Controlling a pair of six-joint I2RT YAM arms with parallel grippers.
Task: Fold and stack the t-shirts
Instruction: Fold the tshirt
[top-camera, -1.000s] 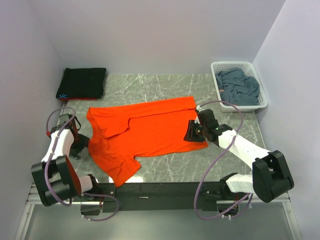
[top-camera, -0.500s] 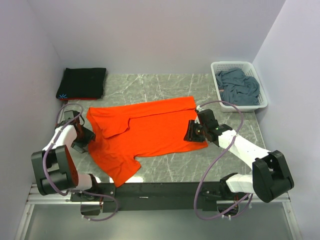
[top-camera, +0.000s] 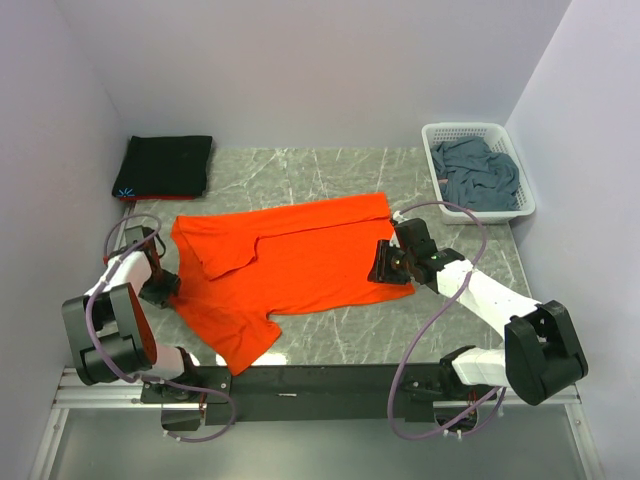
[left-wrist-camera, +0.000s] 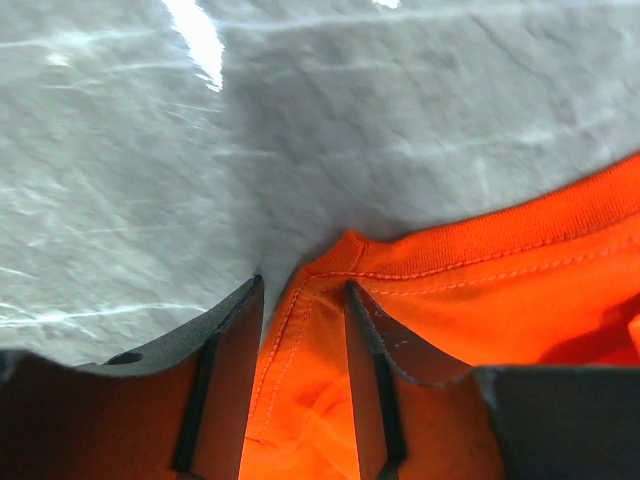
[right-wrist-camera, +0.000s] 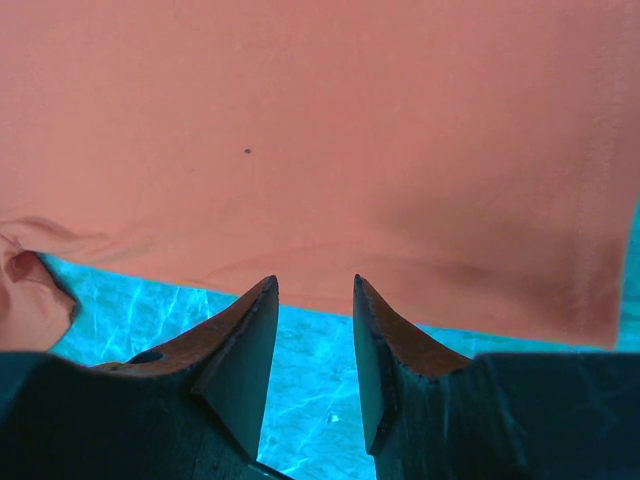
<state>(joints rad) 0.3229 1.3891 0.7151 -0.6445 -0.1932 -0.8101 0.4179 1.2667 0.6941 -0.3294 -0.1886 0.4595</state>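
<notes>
The orange t-shirt (top-camera: 290, 265) lies spread flat in the middle of the table, one sleeve toward the front. My left gripper (top-camera: 170, 286) is at its left edge. In the left wrist view, a stitched corner of the orange t-shirt (left-wrist-camera: 330, 350) sits between the fingers (left-wrist-camera: 235, 340) of that gripper (left-wrist-camera: 305, 285), whose jaws are still apart. My right gripper (top-camera: 385, 265) is at the shirt's right hem and stands open (right-wrist-camera: 315, 285), with bare table between its fingers. The black t-shirt (top-camera: 168, 165) lies folded at the back left. The blue-grey t-shirt (top-camera: 480, 175) is crumpled in the basket.
A white lattice basket (top-camera: 465, 128) stands at the back right against the wall. Lilac walls close in the table on the left, back and right. The black rail along the near edge (top-camera: 320, 380) carries both arm bases.
My left arm has swung in to the orange shirt's left edge, and its jaws have narrowed around the cloth corner. The right arm has not moved.
</notes>
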